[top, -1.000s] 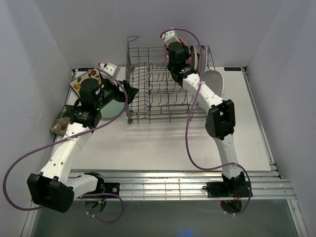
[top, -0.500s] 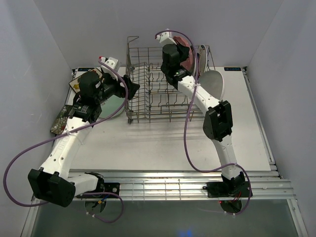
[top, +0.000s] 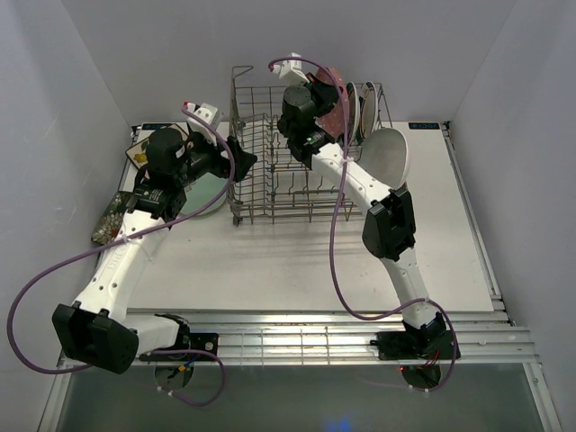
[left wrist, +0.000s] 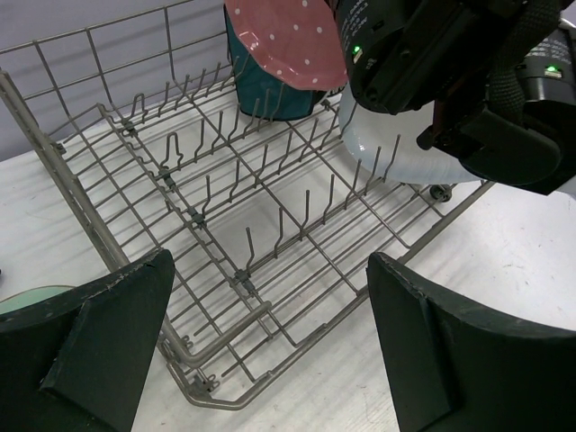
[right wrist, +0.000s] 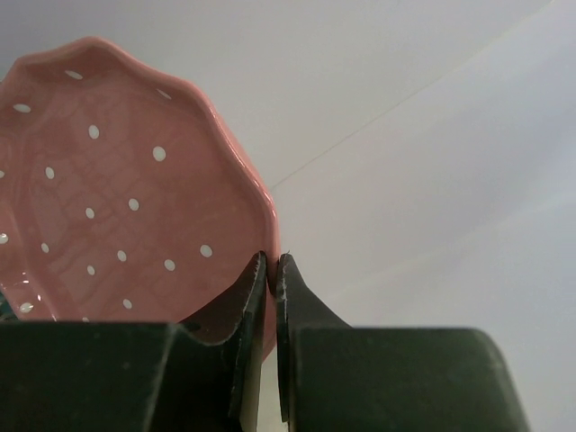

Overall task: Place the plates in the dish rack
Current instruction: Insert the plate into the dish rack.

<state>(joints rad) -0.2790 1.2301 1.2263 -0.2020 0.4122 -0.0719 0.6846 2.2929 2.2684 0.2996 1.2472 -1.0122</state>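
Under my right pincer [right wrist: 272,261], the worktop [top: 297,261] is carrying the dish rack [top: 288,180]; this pincer is clenching the rim of the pink dotted plate [right wrist: 117,207] above the rack's far end, while my left pincer [left wrist: 270,270] is gaping, released, beside the rack.

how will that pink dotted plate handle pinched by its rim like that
Rigid, probably: the pink dotted plate looks like glazed ceramic, so it should not flex. The right gripper pinches only its thin wavy rim, so the glossy plate may swivel or slip. Likely chips if knocked on the dish rack tines.
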